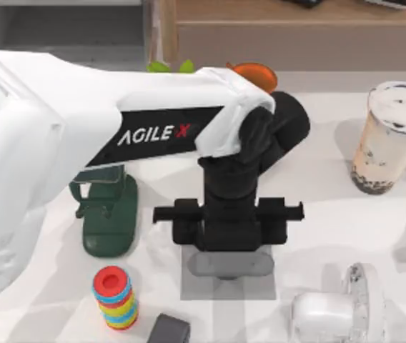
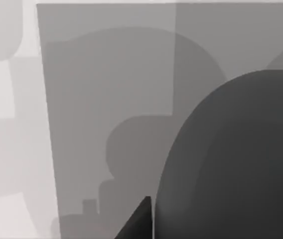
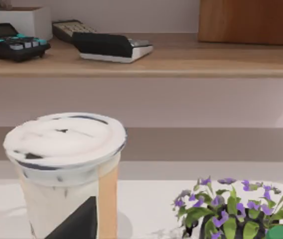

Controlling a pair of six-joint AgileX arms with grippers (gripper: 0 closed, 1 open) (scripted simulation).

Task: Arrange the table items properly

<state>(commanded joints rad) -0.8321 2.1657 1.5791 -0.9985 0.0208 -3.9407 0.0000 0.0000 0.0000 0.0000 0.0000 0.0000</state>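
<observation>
One arm, my left, has its gripper at the dark grey mouse [image 1: 230, 265], with a grey mat [image 1: 260, 288] beneath, mid-bench; I cannot tell how its jaws stand or whether they hold the mouse. Milk-tea cup [image 1: 389, 139] stands at the far right.

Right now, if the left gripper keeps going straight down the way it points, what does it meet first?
Either the dark grey mouse or, if that is already held in the left gripper, the grey mat beneath; I can't tell which, and the remaining gap is unclear.

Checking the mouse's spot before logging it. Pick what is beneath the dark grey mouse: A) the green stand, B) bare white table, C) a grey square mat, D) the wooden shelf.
C: the mouse is at the left gripper, with the grey mat beneath it, though whether it is held I can't tell; the left wrist view shows the mat's flat grey surface around it too.
</observation>
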